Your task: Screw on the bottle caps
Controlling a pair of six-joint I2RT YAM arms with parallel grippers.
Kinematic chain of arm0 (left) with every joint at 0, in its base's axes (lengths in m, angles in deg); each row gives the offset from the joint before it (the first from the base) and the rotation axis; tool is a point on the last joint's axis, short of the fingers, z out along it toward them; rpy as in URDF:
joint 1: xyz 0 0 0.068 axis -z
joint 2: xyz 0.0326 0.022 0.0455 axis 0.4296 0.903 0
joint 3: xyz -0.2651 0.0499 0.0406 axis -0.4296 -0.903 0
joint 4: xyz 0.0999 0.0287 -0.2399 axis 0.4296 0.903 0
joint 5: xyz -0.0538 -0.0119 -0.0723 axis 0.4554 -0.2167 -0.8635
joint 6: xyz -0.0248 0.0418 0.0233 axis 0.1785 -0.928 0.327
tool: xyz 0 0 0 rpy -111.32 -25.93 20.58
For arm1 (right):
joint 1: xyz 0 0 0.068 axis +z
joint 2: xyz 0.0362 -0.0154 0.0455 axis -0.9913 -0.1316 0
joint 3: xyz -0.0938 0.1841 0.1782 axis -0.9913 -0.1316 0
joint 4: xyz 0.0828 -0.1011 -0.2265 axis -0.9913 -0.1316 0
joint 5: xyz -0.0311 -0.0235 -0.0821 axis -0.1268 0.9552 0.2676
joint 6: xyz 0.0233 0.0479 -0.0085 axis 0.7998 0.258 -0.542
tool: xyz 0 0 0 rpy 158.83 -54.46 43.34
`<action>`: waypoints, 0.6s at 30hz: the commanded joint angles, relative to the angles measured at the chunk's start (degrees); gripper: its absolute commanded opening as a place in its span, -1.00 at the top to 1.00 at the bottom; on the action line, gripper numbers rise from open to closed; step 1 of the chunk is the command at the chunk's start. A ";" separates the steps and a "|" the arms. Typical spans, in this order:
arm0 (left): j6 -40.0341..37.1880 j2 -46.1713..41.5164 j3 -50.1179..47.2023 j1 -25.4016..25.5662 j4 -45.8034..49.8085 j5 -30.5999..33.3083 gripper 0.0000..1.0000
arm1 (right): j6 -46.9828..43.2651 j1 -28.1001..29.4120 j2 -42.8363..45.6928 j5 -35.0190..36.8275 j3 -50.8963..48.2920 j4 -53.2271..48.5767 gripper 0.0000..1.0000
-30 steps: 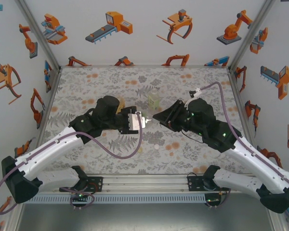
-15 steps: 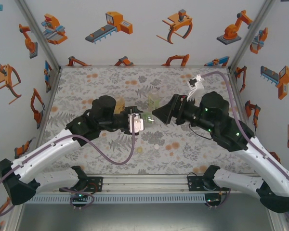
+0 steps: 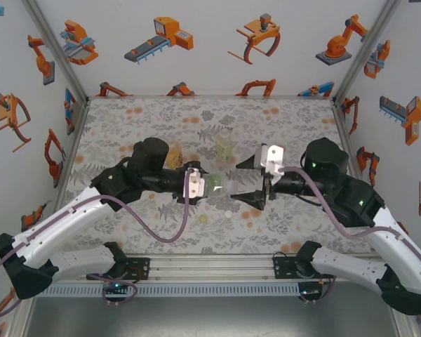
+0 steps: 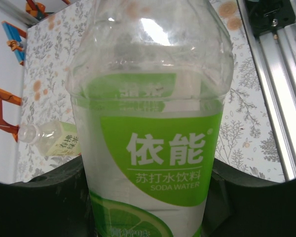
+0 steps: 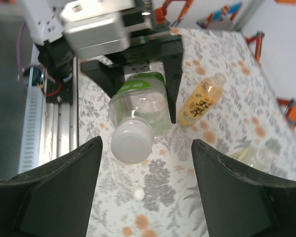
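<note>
Bottle of clear thin plastic [image 4: 153, 148], green label, seems light and crushable: left gripper [image 3: 212, 184] clamps its body; right gripper [image 3: 239, 181], open and empty, should pinch the white round cap [image 5: 131, 144].

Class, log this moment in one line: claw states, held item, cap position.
left claw: shut on green bottle | right claw: open, facing white cap | white cap: on bottle neck

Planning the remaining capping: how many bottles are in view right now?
3. Green bottle held in the left gripper; amber bottle standing beside it; pale bottle farther back.
</note>
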 commanded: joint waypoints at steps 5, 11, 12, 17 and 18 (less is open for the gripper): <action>1.79 0.05 2.04 0.20 2.04 -3.91 1.00 | -12.28 0.12 -0.31 -8.30 0.99 -2.00 -0.18; 2.06 0.45 2.27 0.20 2.04 -4.50 1.00 | -12.21 0.22 0.16 -8.44 -0.94 0.07 0.00; 2.10 0.51 2.28 0.20 2.01 -4.59 1.00 | -12.19 0.23 0.03 -8.43 -0.94 0.01 0.02; 2.12 0.58 2.55 0.20 1.84 -4.79 1.00 | -12.14 0.23 -0.60 -8.53 -1.10 -0.26 0.10; 2.08 0.55 2.55 0.20 1.81 -4.81 1.00 | -12.10 0.23 -0.69 -8.53 -1.11 -0.20 0.12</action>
